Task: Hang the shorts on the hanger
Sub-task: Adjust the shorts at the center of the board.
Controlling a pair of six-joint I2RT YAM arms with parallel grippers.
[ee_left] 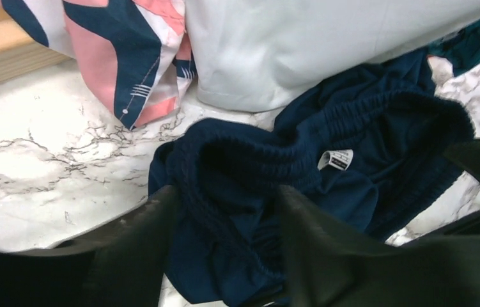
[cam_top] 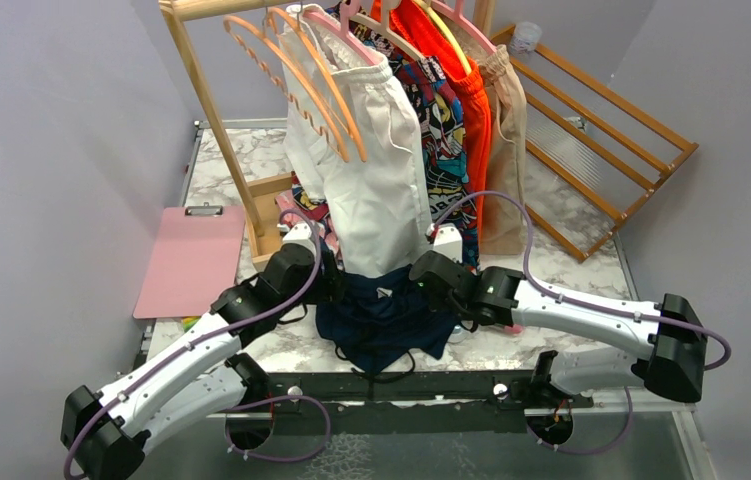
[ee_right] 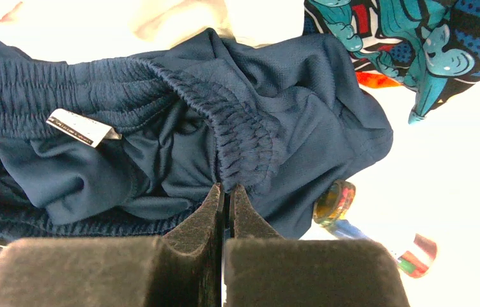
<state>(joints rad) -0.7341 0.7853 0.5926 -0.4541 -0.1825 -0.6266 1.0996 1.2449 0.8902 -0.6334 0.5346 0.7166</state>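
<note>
The dark navy-blue fabric shorts (cam_top: 383, 322) lie crumpled at the near edge of the white marble table (cam_top: 571, 270), between both arms. The left gripper (ee_left: 224, 211) stands released, its black fingers straddling the elastic waistband (small white label (ee_left: 336, 160) just beyond), while the right gripper (ee_right: 225, 192) is clenched on the waistband's edge. The thin orange-tan wooden hanger (cam_top: 329, 100) hangs on the wooden rack (cam_top: 213, 95) behind.

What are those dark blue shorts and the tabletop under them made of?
The navy shorts look like thin synthetic knit, probably polyester: fine mesh texture, slight sheen, gathered elastic waistband. The tabletop looks like white marble with grey veins, though it could be printed laminate.
</note>
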